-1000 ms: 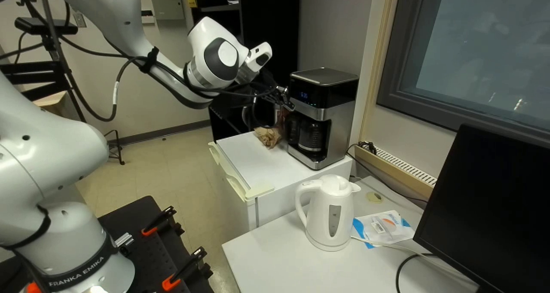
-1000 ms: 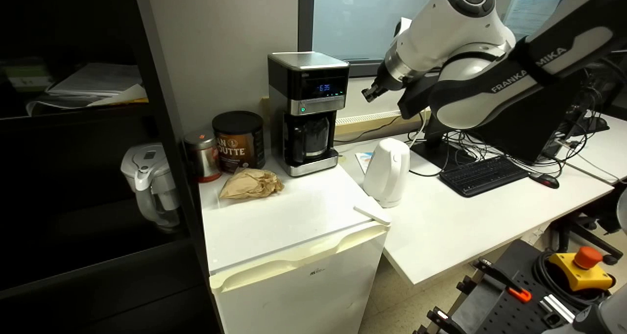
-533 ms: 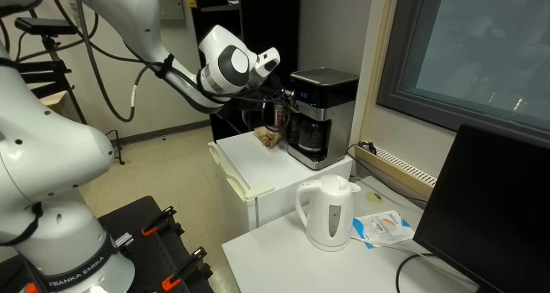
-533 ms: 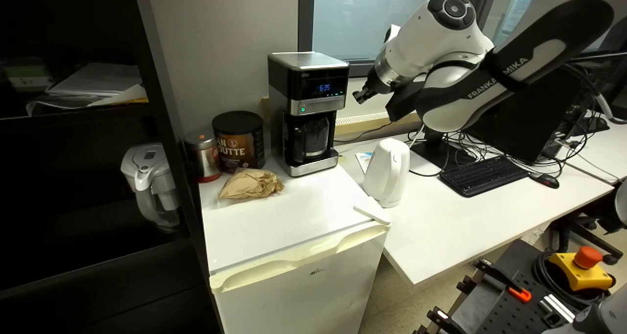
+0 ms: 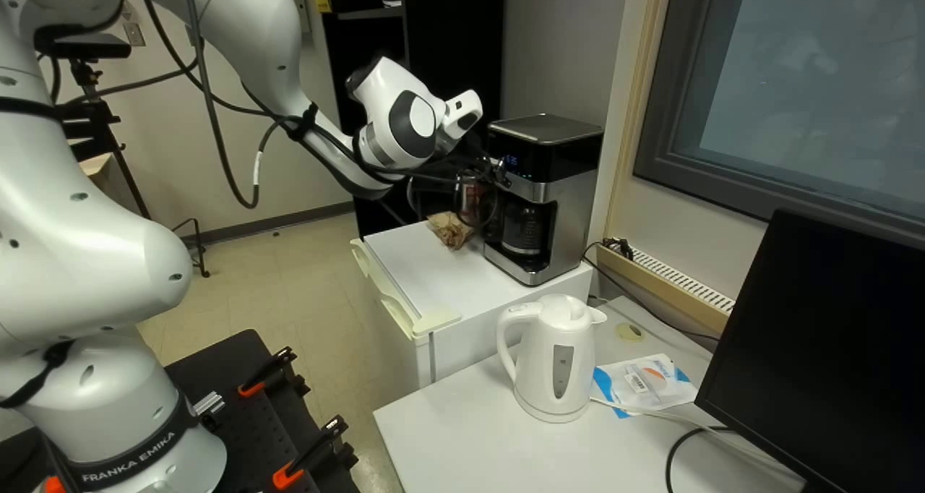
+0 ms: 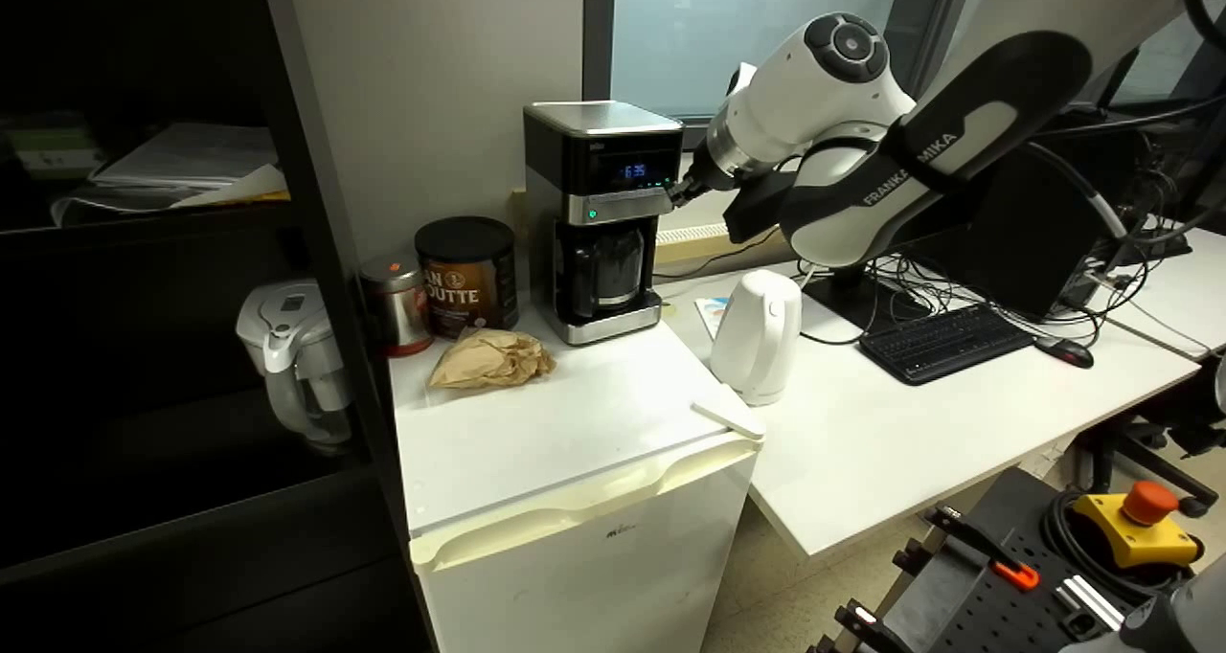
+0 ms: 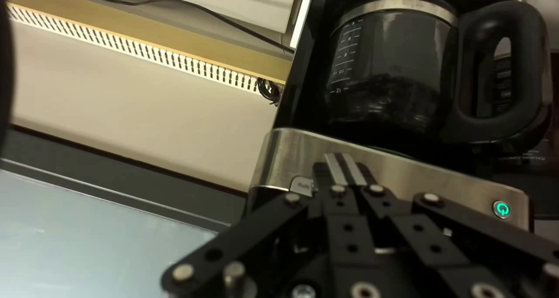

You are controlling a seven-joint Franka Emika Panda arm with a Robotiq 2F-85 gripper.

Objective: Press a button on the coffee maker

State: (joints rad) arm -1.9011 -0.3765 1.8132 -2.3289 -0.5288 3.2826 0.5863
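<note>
The coffee maker, black and boxy with a grey metal band, stands upright in both exterior views (image 5: 578, 218) (image 6: 546, 184). Its clock display is lit. Its dark carafe (image 7: 393, 57) sits inside. My gripper is shut and empty, with fingertips together at the band's window-side end, in both exterior views (image 5: 502, 178) (image 6: 676, 193). In the wrist view the fingertips (image 7: 345, 169) overlap the metal band (image 7: 441, 188); I cannot tell whether they touch it. A small labelled button (image 7: 301, 185) shows just left of the fingertips, partly hidden. The green-lit power button (image 7: 501, 209) is farther right.
The coffee maker stands on a white mini fridge (image 6: 565, 433). A white kettle (image 6: 757, 337) stands on the desk below the arm. A paper bag (image 6: 491, 358), a coffee tin (image 6: 469, 284) and a metal canister (image 6: 397, 303) are beside the machine. A monitor (image 5: 824, 348) is on the desk.
The arm has moved toward the coffee maker and slightly down, bringing the fingertips from a clear gap to the window-side end of its front. The machine and the other objects have not moved.
</note>
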